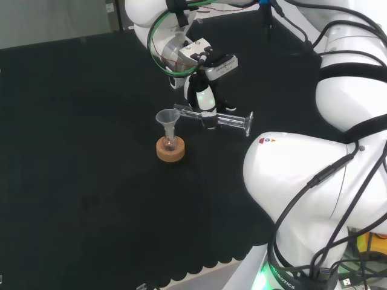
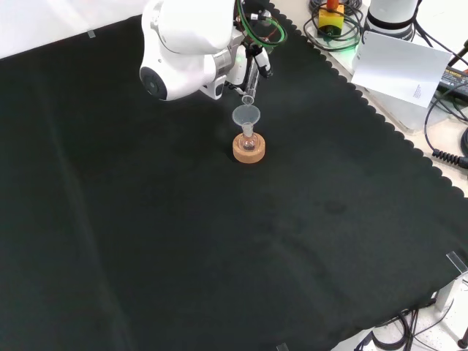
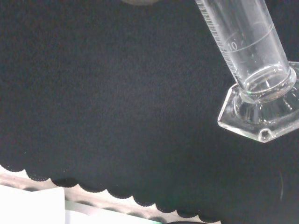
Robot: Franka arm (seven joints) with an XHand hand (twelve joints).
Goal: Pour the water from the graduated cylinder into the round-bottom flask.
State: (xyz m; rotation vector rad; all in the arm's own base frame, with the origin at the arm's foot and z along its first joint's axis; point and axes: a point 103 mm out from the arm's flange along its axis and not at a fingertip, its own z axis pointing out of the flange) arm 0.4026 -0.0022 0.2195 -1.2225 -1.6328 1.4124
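Holding the graduated cylinder point(image 1: 219, 119) nearly horizontal, robot hand point(image 1: 204, 99) curled round its clear tube, mouth end over the funnel point(image 1: 167, 118). Funnel is a clear cone seated in the neck of the small round-bottom flask point(image 1: 170, 144), which sits in a cork ring point(image 1: 170, 150) on the black cloth surface point(image 1: 91, 181). Wrist view adds the cylinder's hexagonal glass foot and printed graduations; front view has the mouth just above the funnel rim.

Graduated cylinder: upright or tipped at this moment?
Tipped. In the head view the graduated cylinder lies nearly level in the hand, mouth end at the funnel on the round-bottom flask, base away from it.
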